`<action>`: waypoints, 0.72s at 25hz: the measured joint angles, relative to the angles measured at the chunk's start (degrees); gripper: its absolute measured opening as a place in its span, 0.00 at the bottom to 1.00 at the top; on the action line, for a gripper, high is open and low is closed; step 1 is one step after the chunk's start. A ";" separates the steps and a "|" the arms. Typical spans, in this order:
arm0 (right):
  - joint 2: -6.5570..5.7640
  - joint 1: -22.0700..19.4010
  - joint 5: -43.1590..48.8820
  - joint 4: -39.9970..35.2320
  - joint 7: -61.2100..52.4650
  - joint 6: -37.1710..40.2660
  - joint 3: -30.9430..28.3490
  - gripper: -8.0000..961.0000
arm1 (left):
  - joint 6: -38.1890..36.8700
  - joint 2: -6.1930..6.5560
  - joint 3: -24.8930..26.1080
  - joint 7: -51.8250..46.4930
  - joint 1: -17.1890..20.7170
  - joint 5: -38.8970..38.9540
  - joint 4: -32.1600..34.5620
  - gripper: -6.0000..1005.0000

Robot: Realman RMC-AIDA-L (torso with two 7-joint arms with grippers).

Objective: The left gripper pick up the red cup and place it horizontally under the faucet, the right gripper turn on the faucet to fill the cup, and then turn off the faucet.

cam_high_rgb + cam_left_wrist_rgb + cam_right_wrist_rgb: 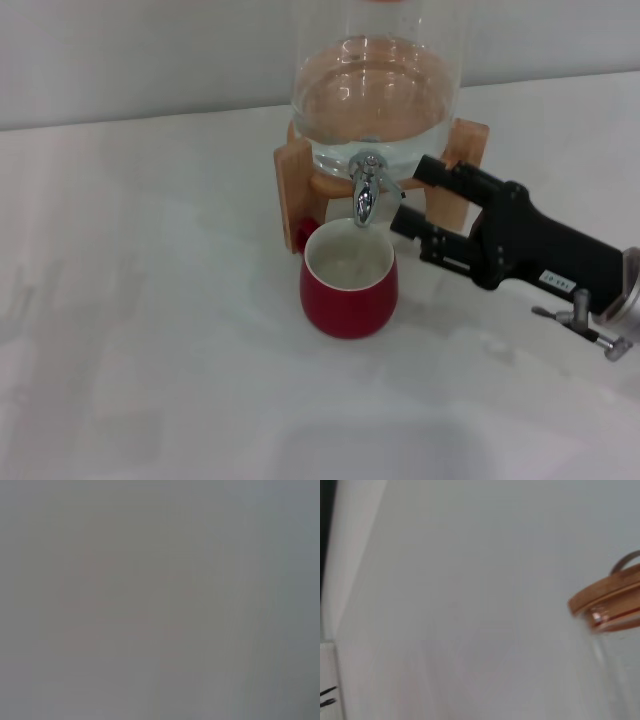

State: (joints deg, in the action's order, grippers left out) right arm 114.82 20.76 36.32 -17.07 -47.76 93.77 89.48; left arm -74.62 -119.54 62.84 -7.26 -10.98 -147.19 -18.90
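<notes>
Red cup under faucet, right claw beside

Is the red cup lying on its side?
No, the red cup stands upright on the table, its opening facing up beneath the faucet.

Soft, even light fills the room, bright on the pale white counter. The squat dark-red ceramic cup casts only a faint shadow. Glints sparkle on the small shiny chrome faucet. The left wrist view is featureless grey blur; the right wrist view is soft too.
</notes>
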 joint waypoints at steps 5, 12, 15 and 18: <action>0.32 -0.01 2.09 0.00 -0.34 1.09 1.54 0.80 | 0.00 0.00 0.00 -0.04 -0.05 -0.03 0.00 0.89; 0.49 1.14 2.18 -0.07 -0.60 0.60 4.72 0.80 | 0.00 -0.04 -0.51 -0.04 -0.22 -0.20 0.00 0.89; 0.55 1.98 2.17 -0.12 -0.95 -0.22 5.33 0.80 | 0.00 0.00 -0.62 -0.04 -0.28 -0.21 0.00 0.89; 0.64 2.73 2.05 -0.14 -1.31 -1.69 6.05 0.80 | 0.31 0.02 -0.62 -0.04 -0.32 -0.21 0.00 0.89</action>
State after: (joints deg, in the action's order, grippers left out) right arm 115.46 23.49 38.37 -17.22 -49.06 92.07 95.53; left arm -74.31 -119.51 62.23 -7.29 -11.30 -147.40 -18.90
